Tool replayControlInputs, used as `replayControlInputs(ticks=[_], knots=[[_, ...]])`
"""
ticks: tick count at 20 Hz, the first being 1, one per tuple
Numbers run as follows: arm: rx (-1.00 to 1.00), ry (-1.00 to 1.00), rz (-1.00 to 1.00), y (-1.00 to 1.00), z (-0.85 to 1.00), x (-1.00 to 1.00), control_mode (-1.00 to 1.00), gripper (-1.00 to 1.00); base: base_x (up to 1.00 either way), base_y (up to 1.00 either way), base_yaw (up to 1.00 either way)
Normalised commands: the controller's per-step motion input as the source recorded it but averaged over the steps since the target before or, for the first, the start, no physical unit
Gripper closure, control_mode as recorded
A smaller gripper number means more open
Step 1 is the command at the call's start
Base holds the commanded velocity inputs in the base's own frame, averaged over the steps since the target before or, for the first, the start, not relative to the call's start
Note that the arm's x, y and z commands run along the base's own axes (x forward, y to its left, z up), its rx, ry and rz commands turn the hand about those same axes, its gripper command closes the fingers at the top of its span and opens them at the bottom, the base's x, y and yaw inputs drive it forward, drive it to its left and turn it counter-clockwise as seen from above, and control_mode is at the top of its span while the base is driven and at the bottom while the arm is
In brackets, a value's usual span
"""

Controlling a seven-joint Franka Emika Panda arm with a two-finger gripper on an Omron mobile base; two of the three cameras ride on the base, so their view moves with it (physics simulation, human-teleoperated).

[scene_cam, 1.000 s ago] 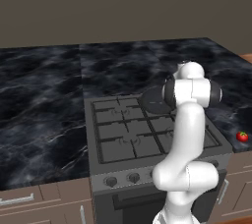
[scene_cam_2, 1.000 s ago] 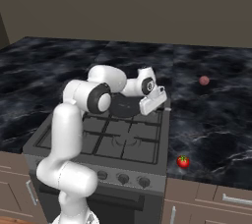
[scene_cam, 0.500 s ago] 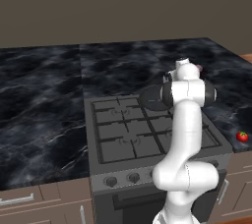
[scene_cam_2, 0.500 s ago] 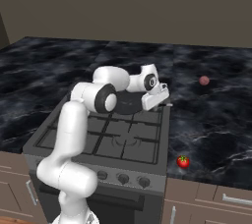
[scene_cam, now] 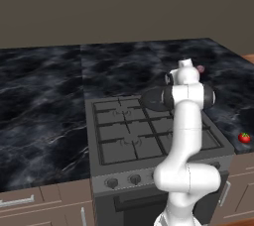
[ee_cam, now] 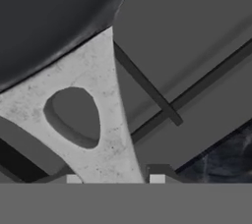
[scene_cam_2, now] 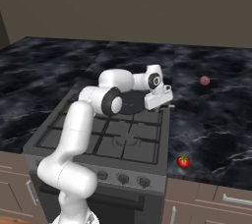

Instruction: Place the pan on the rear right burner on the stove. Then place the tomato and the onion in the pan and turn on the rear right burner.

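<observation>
Pan: your small round dark frying pan (scene_cam_2: 129, 104) sits on the dark gas stove's (scene_cam_2: 88, 134) rear right burner
End effector (scene_cam_2: 158, 101): straddles its silvery handle (ee_cam: 88, 120); you cannot tell whether it grips
Tomato: bright red ball (scene_cam_2: 183, 161) lies on the table, front-right of your end effector

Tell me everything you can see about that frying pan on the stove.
The pan is small, round, shallow and dark grey to black, and looks like metal. It sits flat on the black grates at the stove's rear right burner, partly hidden behind the white arm. Its pale, speckled handle flares where it joins the rim and has a teardrop-shaped hole. The handle lies between the claw's fingertips, above the grate bars. The part of the pan that shows holds nothing.
</observation>
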Motion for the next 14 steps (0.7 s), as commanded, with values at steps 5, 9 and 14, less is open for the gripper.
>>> replayControlInputs(ticks=[5, 9, 14], knots=[[0.00, 0.07, -0.06, -0.25, -0.37, 0.00, -1.00, 1.00, 0.00, 0.00, 0.00], [0.00, 0.04, -0.01, -0.03, -0.27, 0.00, -1.00, -1.00, 0.00, 0.00, 0.00], [-0.02, -0.01, -0.01, -0.02, -0.02, -0.01, -1.00, -1.00, 0.00, 0.00, 0.00]])
